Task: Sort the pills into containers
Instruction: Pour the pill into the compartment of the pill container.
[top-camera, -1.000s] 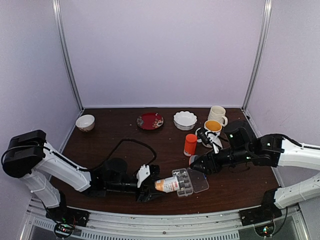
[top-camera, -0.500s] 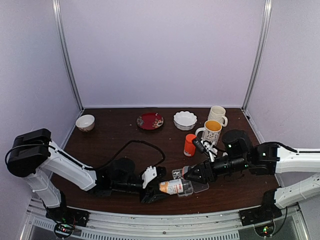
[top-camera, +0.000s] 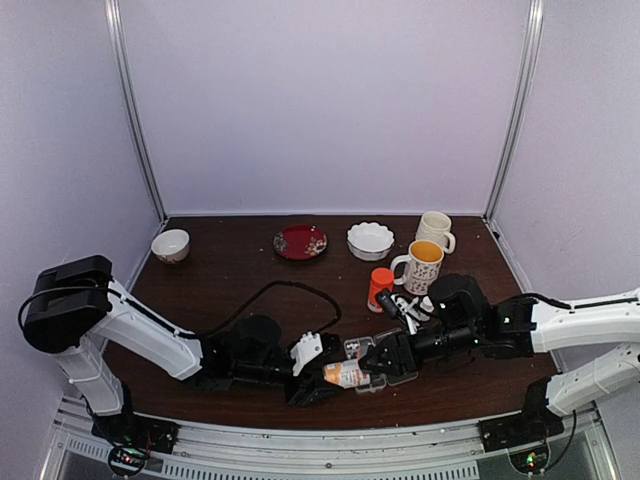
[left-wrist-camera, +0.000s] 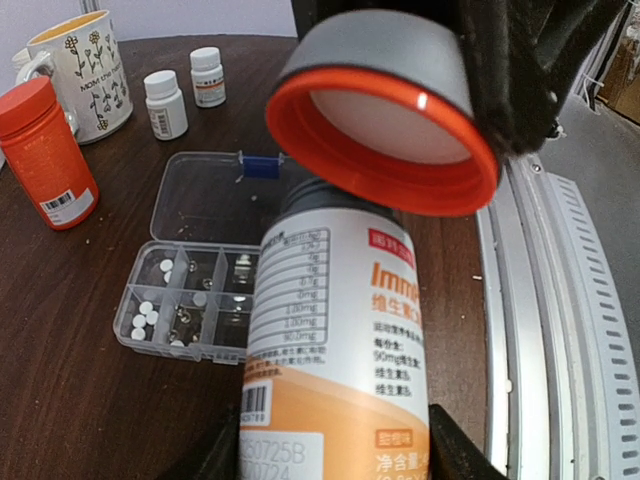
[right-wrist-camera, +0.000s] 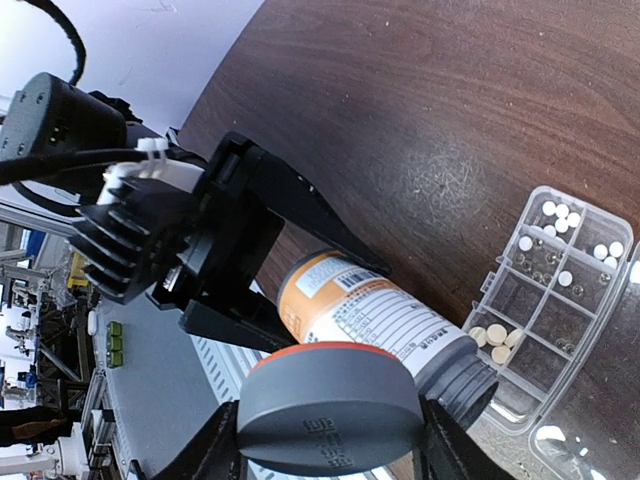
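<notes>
My left gripper (top-camera: 318, 376) is shut on an orange-and-white bottle (top-camera: 347, 374), lying tilted with its open threaded neck toward the pill box; in the left wrist view the bottle (left-wrist-camera: 340, 330) fills the space between my fingers. My right gripper (top-camera: 385, 357) is shut on a grey cap with an orange rim (right-wrist-camera: 328, 405), held just off the bottle's neck (right-wrist-camera: 455, 365). The clear pill box (left-wrist-camera: 190, 300) lies open beside the bottle, lid (left-wrist-camera: 215, 195) flat. White pills (right-wrist-camera: 560, 215) and pale-yellow pills (right-wrist-camera: 495, 340) lie in separate compartments.
An orange bottle (top-camera: 380, 288), two mugs (top-camera: 424, 265) (top-camera: 434, 230) and two small white bottles (left-wrist-camera: 165, 103) (left-wrist-camera: 208, 76) stand behind the box. A white scalloped bowl (top-camera: 370, 240), red plate (top-camera: 300, 242) and small bowl (top-camera: 170, 244) sit at the back. A black cable (top-camera: 270, 290) loops mid-table.
My left gripper has carried the bottle only slightly to the right, toward the pill box. My right gripper has moved left and down, bringing the cap up to the bottle's neck.
</notes>
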